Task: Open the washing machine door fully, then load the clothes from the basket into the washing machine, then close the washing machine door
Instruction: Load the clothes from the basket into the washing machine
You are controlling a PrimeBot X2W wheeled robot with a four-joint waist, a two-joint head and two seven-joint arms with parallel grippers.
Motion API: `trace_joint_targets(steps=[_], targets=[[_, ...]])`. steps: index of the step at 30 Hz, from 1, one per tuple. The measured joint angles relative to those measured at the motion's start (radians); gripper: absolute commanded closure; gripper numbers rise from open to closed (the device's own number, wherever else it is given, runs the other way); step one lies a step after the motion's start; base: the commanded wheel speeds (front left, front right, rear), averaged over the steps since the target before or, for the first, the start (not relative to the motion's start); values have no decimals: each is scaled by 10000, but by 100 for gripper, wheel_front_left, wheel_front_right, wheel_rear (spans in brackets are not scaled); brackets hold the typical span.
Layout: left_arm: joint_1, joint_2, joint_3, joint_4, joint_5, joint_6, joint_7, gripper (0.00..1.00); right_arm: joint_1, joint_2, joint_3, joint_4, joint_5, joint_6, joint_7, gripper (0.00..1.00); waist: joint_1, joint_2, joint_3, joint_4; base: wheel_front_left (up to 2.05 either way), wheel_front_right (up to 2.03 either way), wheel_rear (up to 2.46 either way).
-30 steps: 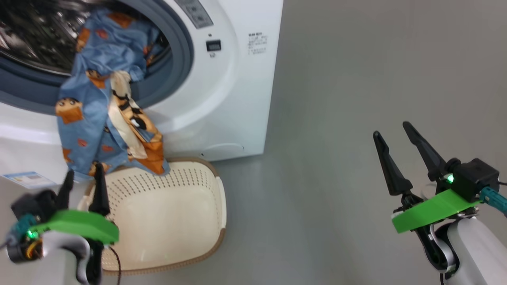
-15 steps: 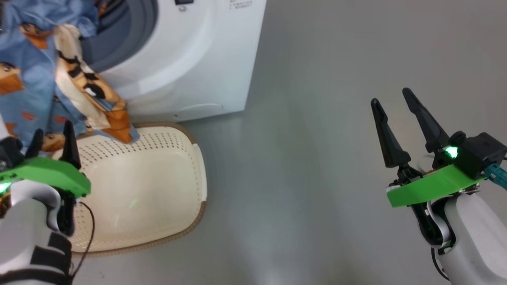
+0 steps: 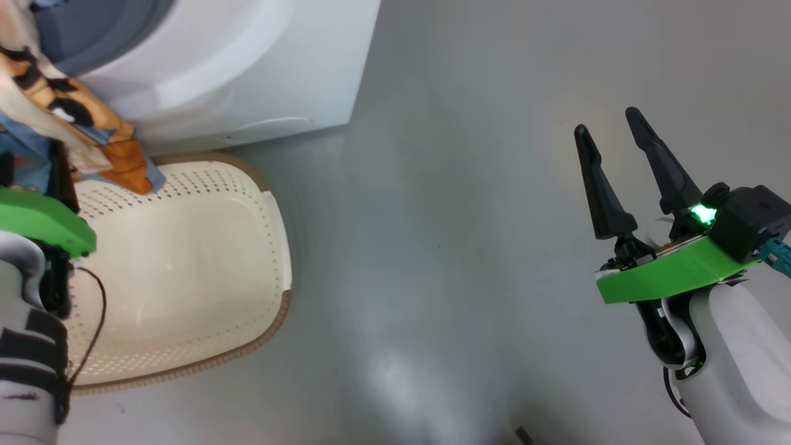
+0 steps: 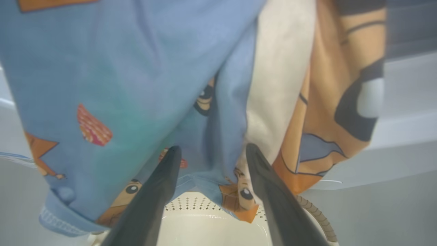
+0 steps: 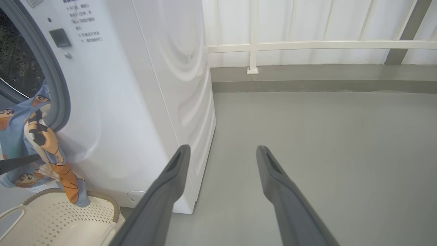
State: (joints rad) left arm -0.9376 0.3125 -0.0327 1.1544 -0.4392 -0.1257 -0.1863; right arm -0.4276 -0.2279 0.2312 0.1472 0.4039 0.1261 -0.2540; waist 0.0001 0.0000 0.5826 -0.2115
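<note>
Clothes (image 3: 43, 111) hang out of the washing machine (image 3: 247, 74) opening at the upper left of the head view, their lower end dangling over the back rim of the basket (image 3: 275, 247) at lower left. Left gripper (image 4: 213, 147) has its fingers spread wide, tips right at the hanging fabric but not pinching it. Right gripper (image 3: 607, 121) is at right, fingers wide and empty, over the grey floor (image 3: 432, 216).

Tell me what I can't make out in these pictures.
- Right wrist view: the steel drum of the big white washing machine is cut off by the left edge and partly covered by hanging light blue cartoon-print clothes.
- Left wrist view: the bottom edge cuts off most of the cream perforated plastic basket.
- Head view: the left edge cuts off most of the left gripper.
</note>
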Motion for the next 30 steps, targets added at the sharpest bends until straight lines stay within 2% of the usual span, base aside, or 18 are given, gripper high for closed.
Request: trace_joint_targets(steps=[10, 16, 17, 18, 19, 20, 30], targets=[[-1060, 372, -56, 347, 8, 35, -424, 0, -219, 104, -6, -82, -2, 2, 0, 0, -1, 0, 695, -333, 0, 0, 0], [-1120, 454, -48, 357, 21, 125, -604, 0, -222, 119, -42, -96, -4, 2, 0, 0, 0, 0, 927, -416, 0, 0, 0], [-1119, 456, -48, 328, 23, 125, -604, 8, -223, 123, -48, -92, -10, 2, 0, 0, -1, 0, 936, -408, 0, 0, 0], [-1115, 453, -48, 293, 44, 125, -602, 40, -225, 130, -48, -92, -27, 2, 0, 0, -1, 0, 934, -394, 0, 0, 0], [-1101, 431, -50, 236, 90, 125, -602, 84, -226, 132, -52, -90, -36, 2, 0, 0, 0, 0, 925, -378, 0, 0, 0], [-1061, 403, -46, 134, 107, 123, -598, 100, -227, 136, -54, -84, -42, 2, 0, 0, -1, -1, 913, -355, 0, 0, 0], [-195, 59, 36, -1400, 198, 104, -619, 100, -253, 148, 90, 59, -75, 2, 0, 0, -2, 0, 413, -93, 0, 0, 0]])
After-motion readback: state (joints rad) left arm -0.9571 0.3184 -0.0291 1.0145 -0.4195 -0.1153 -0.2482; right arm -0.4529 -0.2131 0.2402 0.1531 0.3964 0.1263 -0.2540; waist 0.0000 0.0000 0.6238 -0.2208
